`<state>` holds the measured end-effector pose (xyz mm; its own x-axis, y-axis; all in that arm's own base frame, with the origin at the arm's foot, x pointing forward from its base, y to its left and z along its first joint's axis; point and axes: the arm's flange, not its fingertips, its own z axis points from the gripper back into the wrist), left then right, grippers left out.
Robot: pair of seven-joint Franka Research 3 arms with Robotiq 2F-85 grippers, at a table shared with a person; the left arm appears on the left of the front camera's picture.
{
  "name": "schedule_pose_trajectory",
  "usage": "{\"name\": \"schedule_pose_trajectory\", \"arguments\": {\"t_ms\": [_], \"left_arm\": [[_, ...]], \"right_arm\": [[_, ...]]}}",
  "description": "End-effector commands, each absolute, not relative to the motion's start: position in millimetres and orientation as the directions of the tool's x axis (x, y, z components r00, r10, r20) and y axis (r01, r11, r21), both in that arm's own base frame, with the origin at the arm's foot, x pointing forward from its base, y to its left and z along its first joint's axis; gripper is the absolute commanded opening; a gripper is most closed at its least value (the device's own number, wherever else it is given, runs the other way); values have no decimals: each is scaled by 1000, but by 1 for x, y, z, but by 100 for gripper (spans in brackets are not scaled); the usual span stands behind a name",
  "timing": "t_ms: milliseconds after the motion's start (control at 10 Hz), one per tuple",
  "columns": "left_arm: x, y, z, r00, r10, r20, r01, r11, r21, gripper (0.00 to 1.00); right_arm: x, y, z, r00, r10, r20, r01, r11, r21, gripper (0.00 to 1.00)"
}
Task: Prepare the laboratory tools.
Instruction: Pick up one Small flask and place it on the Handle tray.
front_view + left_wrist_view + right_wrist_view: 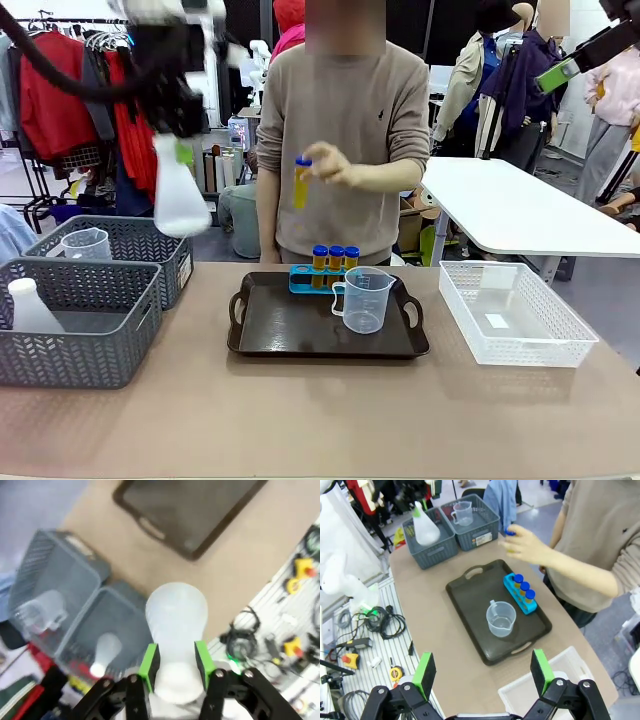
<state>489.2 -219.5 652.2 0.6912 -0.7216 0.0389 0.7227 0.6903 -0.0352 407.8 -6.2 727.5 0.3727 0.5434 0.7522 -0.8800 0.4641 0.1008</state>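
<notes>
A white conical flask (180,200) hangs in the air at the upper left of the front view. It is above the two grey baskets (75,350) and well apart from the black tray (290,325) at the middle of the counter (320,420). The left gripper (175,662) is clamped on the flask's neck, a green pad on either side. The right gripper (484,670) is spread wide with nothing between its pads.

On the tray stand a clear beaker (365,298) and, just behind it, a blue rack (303,281) with three yellow tubes (335,257). A person's hand (335,165) holds a fourth tube (301,182) above the rack.

The step is probably carrying the flask to the tray. Done well, the flask comes down upright on the bare left part of the tray, clear of the beaker and the hand. The clamp should loosen only once the base rests flat.

The left wrist view shows the grip plainly, where the front view smears it with blur. The front view gives the flask's height over the baskets. The right wrist view lays out the tray's free space from above.
</notes>
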Motion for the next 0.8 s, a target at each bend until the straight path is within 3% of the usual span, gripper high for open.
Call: {"name": "schedule_pose_trajectory", "arguments": {"t_ms": [0, 300, 700], "left_arm": [[495, -245, 635, 627, -778, 42, 778, 623, -76, 0], [491, -241, 637, 624, -781, 29, 781, 620, -77, 0], [440, -158, 676, 694, -718, 56, 720, 693, -40, 0]], "right_arm": [[407, -4, 729, 372, 536, 758, -881, 462, 105, 100], [407, -4, 729, 372, 536, 758, -881, 462, 105, 100], [407, -4, 729, 372, 536, 758, -881, 462, 105, 100]]}}
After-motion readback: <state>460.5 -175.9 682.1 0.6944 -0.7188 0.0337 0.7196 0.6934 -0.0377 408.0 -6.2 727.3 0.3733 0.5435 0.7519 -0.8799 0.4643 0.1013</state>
